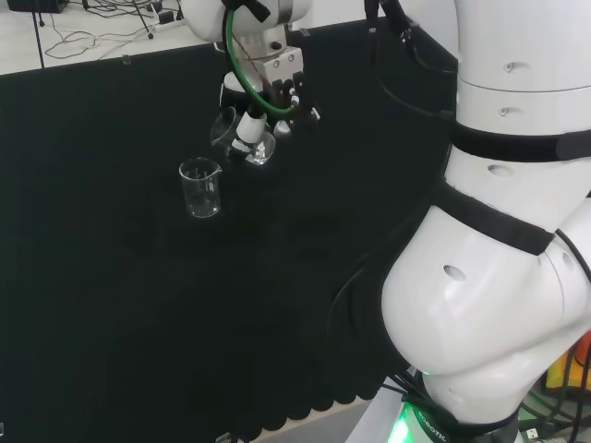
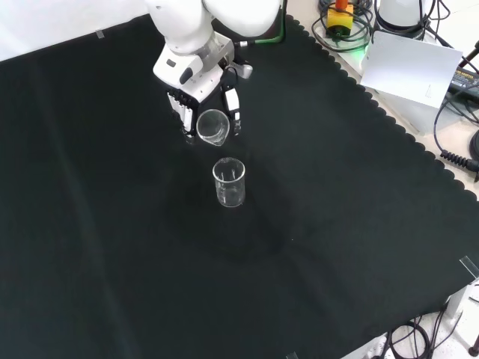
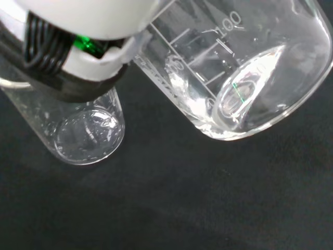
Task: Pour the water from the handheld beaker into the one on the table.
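My hand (image 2: 200, 93) grips the tilted beaker (image 2: 212, 126), fingers curled round it, just beyond the upright beaker (image 2: 229, 182) standing on the table (image 2: 337, 247).

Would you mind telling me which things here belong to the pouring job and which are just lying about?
Part of the job:
- the hand
- the held beaker, tilted
- the beaker on the cloth, upright

Just lying about:
- the white box and the cables beyond the cloth's edge in the front view
- the black cloth itself
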`<state>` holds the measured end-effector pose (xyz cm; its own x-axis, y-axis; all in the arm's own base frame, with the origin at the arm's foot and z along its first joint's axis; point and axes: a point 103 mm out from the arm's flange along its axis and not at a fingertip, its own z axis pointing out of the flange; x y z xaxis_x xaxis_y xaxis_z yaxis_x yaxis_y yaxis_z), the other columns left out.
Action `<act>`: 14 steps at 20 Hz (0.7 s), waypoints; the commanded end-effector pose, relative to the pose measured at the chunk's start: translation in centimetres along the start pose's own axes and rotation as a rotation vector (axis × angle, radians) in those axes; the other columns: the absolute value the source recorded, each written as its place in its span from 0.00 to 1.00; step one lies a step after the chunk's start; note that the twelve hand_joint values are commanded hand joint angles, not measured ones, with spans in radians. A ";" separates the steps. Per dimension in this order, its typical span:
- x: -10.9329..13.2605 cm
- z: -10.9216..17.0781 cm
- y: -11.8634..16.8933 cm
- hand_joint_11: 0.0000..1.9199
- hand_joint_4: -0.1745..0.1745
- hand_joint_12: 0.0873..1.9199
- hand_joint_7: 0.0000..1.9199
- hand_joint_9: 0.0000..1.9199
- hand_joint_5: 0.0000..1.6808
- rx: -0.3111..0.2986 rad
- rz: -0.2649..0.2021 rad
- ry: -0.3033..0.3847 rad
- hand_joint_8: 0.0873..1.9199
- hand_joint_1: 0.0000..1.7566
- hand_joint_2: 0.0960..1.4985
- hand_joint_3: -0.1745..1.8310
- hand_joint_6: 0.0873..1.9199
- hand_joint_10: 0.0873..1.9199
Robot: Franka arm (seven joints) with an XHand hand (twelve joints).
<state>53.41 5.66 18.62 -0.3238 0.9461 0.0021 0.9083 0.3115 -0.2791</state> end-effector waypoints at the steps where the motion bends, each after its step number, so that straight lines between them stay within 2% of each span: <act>1: 1.1 0.0 0.0 0.72 0.45 0.32 0.90 0.91 0.81 0.031 0.003 -0.034 0.00 0.67 0.45 0.33 0.20 0.00; 14: 2.7 -0.3 0.1 0.72 0.45 0.32 0.90 0.91 0.79 0.085 0.011 -0.156 0.00 0.67 0.44 0.35 0.24 0.02</act>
<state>52.84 7.94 18.87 -0.3462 0.9304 -0.1201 0.8918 0.2867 -0.3501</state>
